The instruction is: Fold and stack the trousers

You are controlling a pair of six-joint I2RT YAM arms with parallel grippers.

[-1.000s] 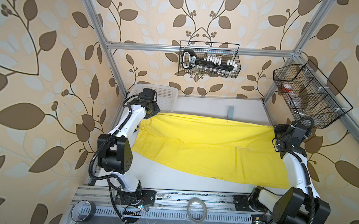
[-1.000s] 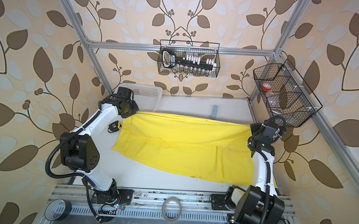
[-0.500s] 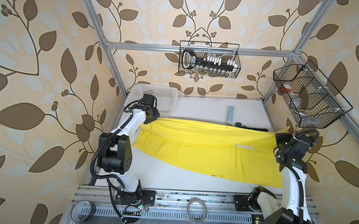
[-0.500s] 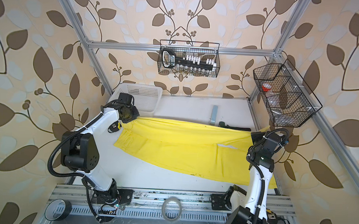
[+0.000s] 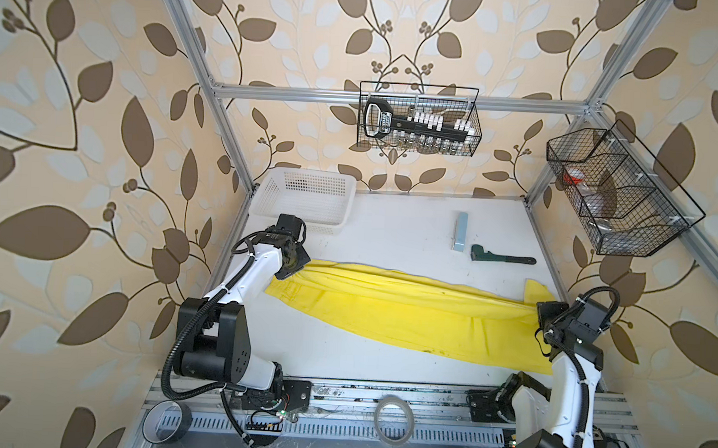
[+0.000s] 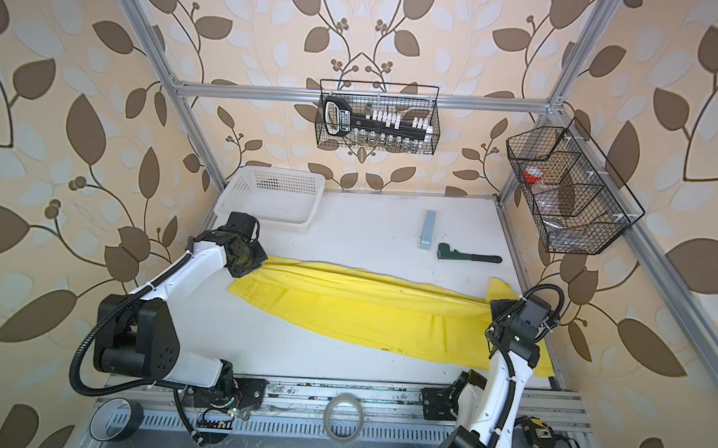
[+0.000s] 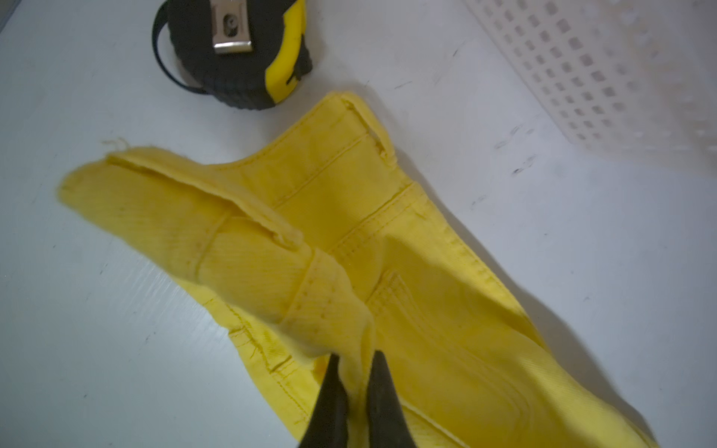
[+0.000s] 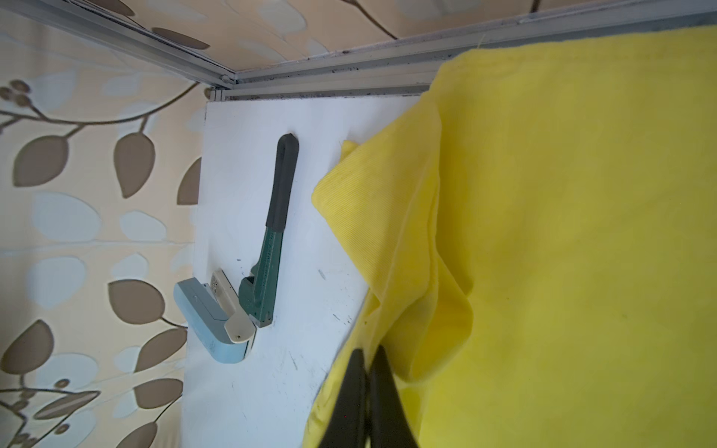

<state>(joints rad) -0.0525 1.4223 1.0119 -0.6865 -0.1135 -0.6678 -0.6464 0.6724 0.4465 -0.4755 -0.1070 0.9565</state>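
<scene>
White tabletop (image 5: pixel 391 218) carries the bright yellow long soft trousers (image 5: pixel 407 314), stretched left to right across its middle, waist end at left. White perforated plastic basket (image 5: pixel 309 174) sits in the far-left corner, near the waist, not touching. Left gripper (image 7: pixel 355 358) is clamped on waistband fabric, and right gripper (image 8: pixel 368 355) is clamped on the leg-end fabric. Green black-handled pipe wrench (image 5: pixel 501 256) lies just beside a pale blue stapler (image 5: pixel 460 231). Black-and-yellow tape measure (image 7: pixel 236 54) sits near the waistband corner.

Beige wallpaper walls (image 5: pixel 95 305) patterned with brown and pale leaves, silver aluminium frame bars (image 5: pixel 296 93), scuffed white tabletop (image 5: pixel 390 226), soft even light.
</scene>
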